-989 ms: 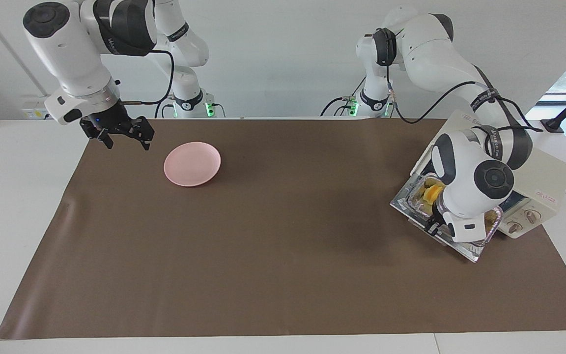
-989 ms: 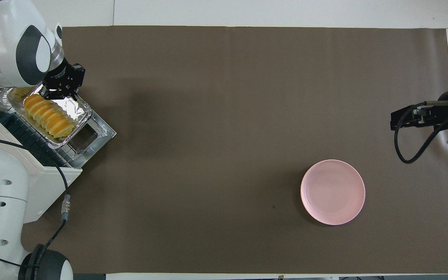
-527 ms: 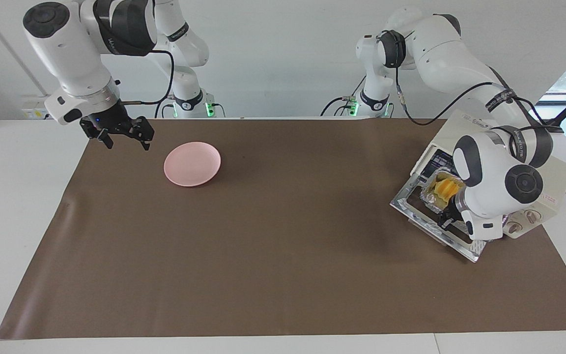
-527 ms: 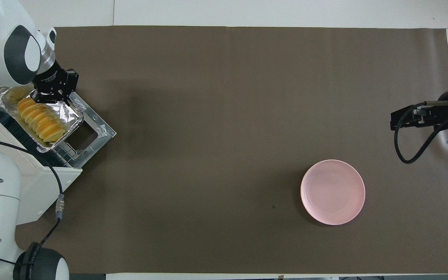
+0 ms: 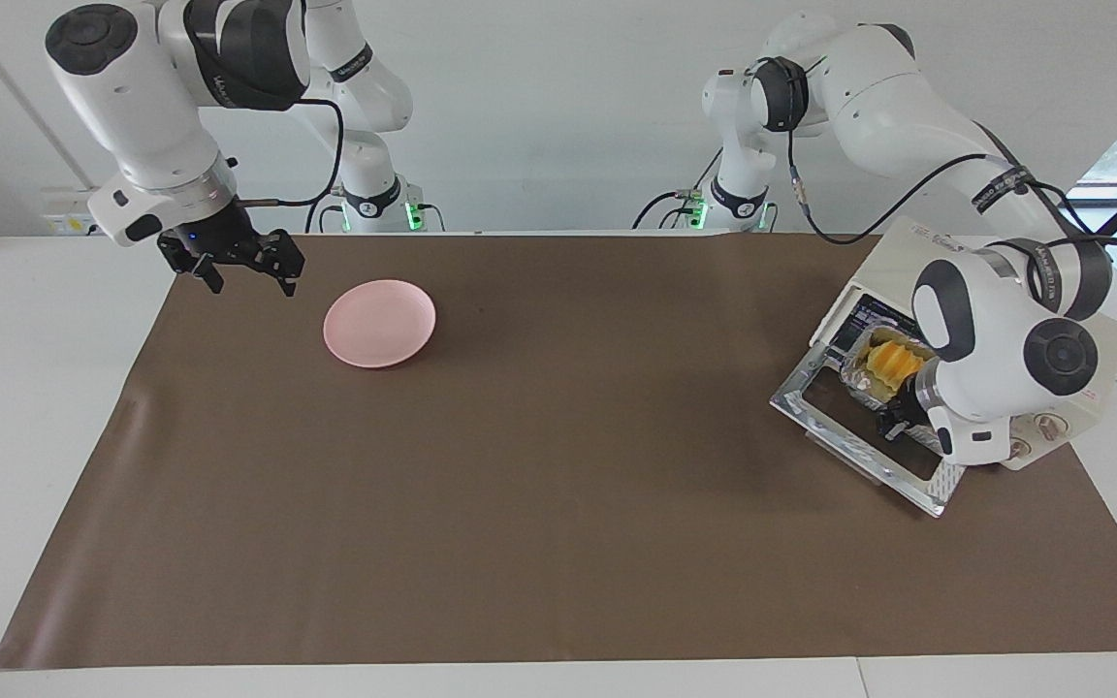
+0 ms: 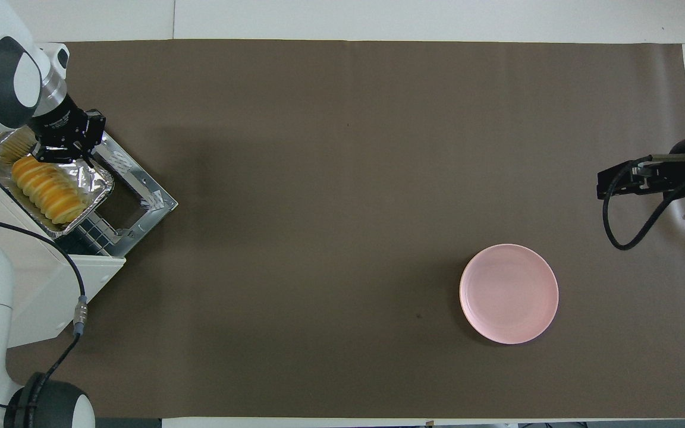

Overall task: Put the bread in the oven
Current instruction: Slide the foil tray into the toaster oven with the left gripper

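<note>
Sitting in a crinkled silver foil tray (image 6: 90,178), the ridged golden-yellow loaf of bread (image 6: 44,189) is partway into the cream-white boxy toaster oven (image 5: 1092,373) at the left arm's end of the table. The oven's glass-windowed door (image 5: 854,431) hangs down flat in front, so there is room to slide things in. The tray sits on the wire rack (image 6: 90,241), with one end under the oven's roof and the other end poking out over the door. The tray is there so the arm can move the bread without squishing it. The left gripper (image 6: 60,151) is at the tray's outer edge with its fingertips pressed together, and it looks to be pinching the foil rim, though the exact hold is hard to see. Holding the rim there likely lets the arm push the tray straight in. The bread is almost home, so I think the job is nearly done. The foil is thin and could bend or slip if pushed too hard. The right gripper (image 5: 240,267) waits with its fingers spread wide, up over the brown mat (image 5: 558,543) near the round pink plate (image 5: 380,323), holding nothing. It keeps well apart from the oven.
</note>
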You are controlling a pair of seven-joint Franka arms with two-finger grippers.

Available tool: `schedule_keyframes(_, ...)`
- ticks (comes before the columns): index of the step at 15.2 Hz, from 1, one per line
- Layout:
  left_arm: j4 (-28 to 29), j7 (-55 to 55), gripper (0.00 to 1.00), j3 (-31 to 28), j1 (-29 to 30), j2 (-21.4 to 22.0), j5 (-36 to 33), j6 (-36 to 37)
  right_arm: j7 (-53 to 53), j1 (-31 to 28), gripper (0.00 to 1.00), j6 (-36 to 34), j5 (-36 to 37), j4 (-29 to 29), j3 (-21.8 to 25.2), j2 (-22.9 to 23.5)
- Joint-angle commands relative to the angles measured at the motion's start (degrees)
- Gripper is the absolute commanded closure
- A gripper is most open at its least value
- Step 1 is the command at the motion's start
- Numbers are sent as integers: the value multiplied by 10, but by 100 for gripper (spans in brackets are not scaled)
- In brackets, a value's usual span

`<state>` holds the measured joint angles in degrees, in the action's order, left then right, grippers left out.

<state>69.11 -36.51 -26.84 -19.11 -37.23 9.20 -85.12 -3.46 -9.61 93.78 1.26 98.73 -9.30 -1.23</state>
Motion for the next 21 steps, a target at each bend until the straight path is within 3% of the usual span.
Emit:
schedule_keyframes(1, 20, 20, 100, 0, 4, 23, 0, 8, 11, -6, 0, -4, 5, 9, -5, -11)
schedule_keyframes(21, 102, 16, 100, -7, -8, 66, -1, 0, 11, -6, 0, -4, 5, 10, -5, -11)
